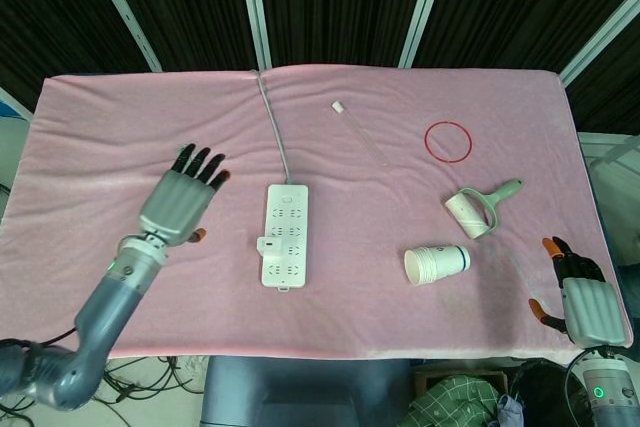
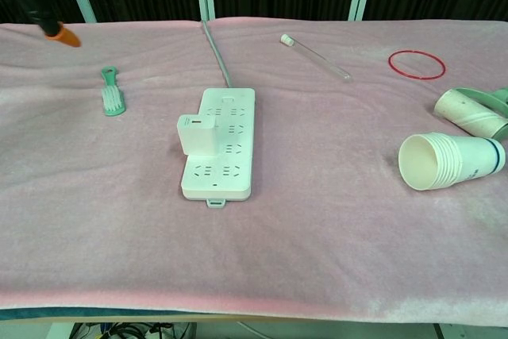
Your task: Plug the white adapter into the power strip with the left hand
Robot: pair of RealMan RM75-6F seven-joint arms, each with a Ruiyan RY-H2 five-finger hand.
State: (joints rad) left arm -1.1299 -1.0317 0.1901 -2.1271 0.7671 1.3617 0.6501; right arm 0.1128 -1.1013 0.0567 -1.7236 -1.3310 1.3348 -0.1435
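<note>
The white power strip (image 1: 283, 247) (image 2: 220, 142) lies mid-table on the pink cloth, its grey cord (image 1: 272, 118) running to the far edge. The white adapter (image 2: 196, 133) (image 1: 267, 244) stands upright, seated in the strip's left side. My left hand (image 1: 183, 197) hovers well left of the strip, fingers spread and holding nothing; only its orange fingertips (image 2: 62, 36) show at the chest view's top left. My right hand (image 1: 580, 299) rests at the table's near right corner, holding nothing, fingers apart.
A green brush (image 2: 112, 97) lies left of the strip, partly under my left hand in the head view. A glass tube (image 1: 360, 132), red ring (image 1: 447, 140), lint roller (image 1: 478, 208) and stacked paper cups (image 1: 436, 263) lie to the right.
</note>
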